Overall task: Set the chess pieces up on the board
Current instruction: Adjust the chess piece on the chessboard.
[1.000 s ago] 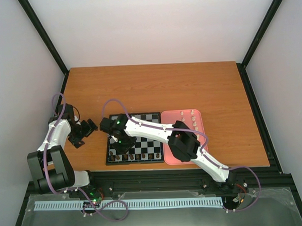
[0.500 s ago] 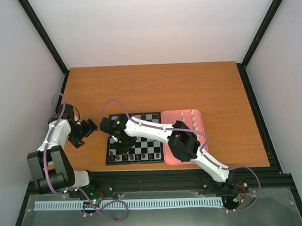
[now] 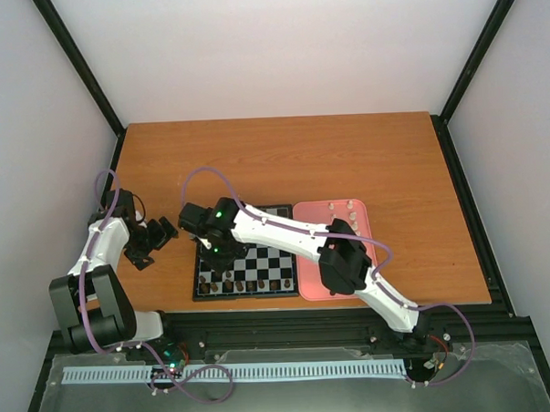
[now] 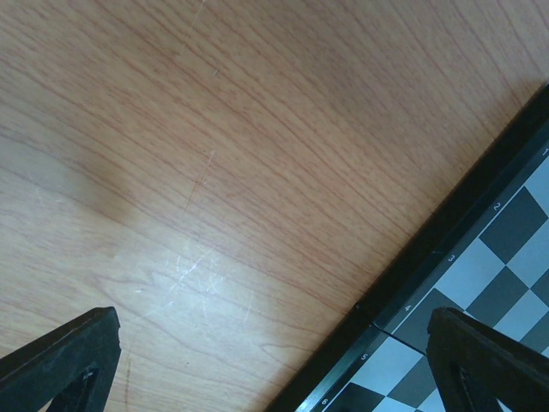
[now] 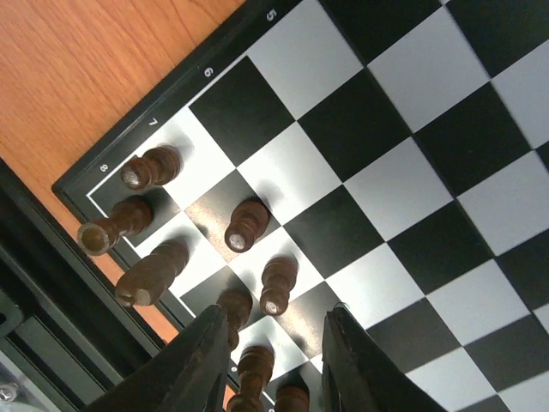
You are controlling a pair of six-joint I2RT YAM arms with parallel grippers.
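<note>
Filling the dark side, it seems: dark pieces (image 5: 244, 225) stand on the board's (image 3: 270, 261) near rows. Your right pincer (image 5: 276, 322) hangs over them, spread, empty. Your left pincer (image 4: 273, 318) sits released over the desk (image 4: 214, 172) alongside. Next, probably: the remaining dark pawns.

Lit brightly and evenly from overhead; soft shadows under the arms (image 3: 276, 231). Noted a pale glare patch on the table (image 4: 193, 266), dim shadow to its left. Noted warm sheen on dark squares of the board (image 5: 206, 215), short shadows beside the chess pieces (image 5: 245, 225), soft focus on the right gripper (image 5: 276, 324).
</note>
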